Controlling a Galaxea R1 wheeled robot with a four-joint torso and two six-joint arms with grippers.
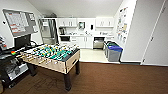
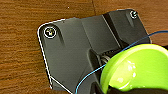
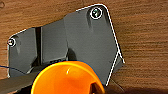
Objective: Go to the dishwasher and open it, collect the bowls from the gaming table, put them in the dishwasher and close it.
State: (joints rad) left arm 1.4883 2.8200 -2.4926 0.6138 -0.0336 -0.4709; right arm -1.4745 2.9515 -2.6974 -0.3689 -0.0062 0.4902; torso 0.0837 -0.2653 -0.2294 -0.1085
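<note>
In the left wrist view a lime-green bowl hangs tilted above the brown wood-look floor, with my left gripper shut on its rim. An orange bowl fills the near part of the right wrist view, held by my right gripper over the same floor. The dishwasher, a silver front with a dark top strip, sits under the white counter at the far end of the room. From here I can see that its door is shut. The gaming table is in view.
A green foosball table stands close on the left. A dark desk with a monitor is beside it. Grey bins with blue and green lids stand by the right wall. Brown floor leads to the pale kitchen floor.
</note>
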